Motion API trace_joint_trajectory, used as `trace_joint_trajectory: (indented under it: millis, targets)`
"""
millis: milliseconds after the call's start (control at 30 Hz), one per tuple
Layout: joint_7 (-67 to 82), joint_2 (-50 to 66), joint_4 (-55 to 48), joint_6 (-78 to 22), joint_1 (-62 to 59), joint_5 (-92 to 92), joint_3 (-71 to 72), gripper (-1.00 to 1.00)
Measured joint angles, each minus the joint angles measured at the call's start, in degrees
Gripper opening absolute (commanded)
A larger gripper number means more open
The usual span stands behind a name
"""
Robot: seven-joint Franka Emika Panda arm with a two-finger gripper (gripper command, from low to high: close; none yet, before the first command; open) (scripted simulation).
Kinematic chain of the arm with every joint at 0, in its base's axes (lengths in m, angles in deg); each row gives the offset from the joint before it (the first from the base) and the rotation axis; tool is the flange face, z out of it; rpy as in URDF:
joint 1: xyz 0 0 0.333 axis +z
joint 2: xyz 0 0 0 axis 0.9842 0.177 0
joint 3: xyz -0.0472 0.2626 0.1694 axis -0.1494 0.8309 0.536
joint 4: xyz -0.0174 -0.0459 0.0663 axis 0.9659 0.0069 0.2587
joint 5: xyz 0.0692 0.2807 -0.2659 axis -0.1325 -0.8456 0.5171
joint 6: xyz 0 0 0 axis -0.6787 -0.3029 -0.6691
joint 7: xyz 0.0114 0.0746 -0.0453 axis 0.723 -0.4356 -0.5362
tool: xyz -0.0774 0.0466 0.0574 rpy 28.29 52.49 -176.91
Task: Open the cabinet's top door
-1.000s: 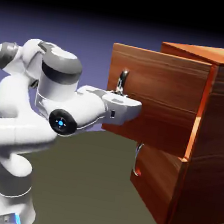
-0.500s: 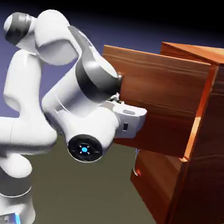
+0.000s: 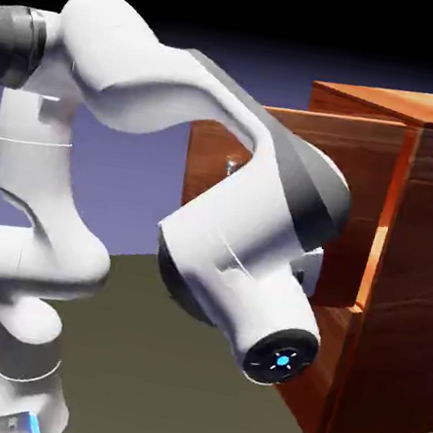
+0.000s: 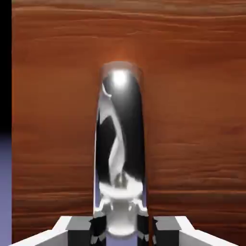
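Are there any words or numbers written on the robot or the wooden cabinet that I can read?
None: no words, numbers, labels or signs show in either view.
The cabinet and its top door carry only wood grain.
The silver handle shows only reflections.
The white arm has a glowing blue dot, which is a light, not writing.

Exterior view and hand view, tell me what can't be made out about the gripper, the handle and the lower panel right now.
- Gripper: exterior view, hidden behind the arm's forearm; grip unconfirmed.
- Finger tips: hand view, partly cut off at the bottom edge.
- Lower panel's handle: exterior view, blocked by the arm.
- Top door: exterior view, most of its face is covered by the arm.
- Cabinet interior: not visible.
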Motion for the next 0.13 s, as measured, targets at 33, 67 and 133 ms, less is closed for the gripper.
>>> trace_joint_trajectory:
  millis: [33,67,133]
  targets:
    - [-0.2,2.1,-1.9,-0.1,0.3,1.2,0.4,-1.0]
    - [-0.5,4.2,-3.9,-0.2,0.8,2.4,0.8,-1.0]
    - [-0.5,4.4,-4.0,-0.2,0.8,2.4,0.9,1.0]
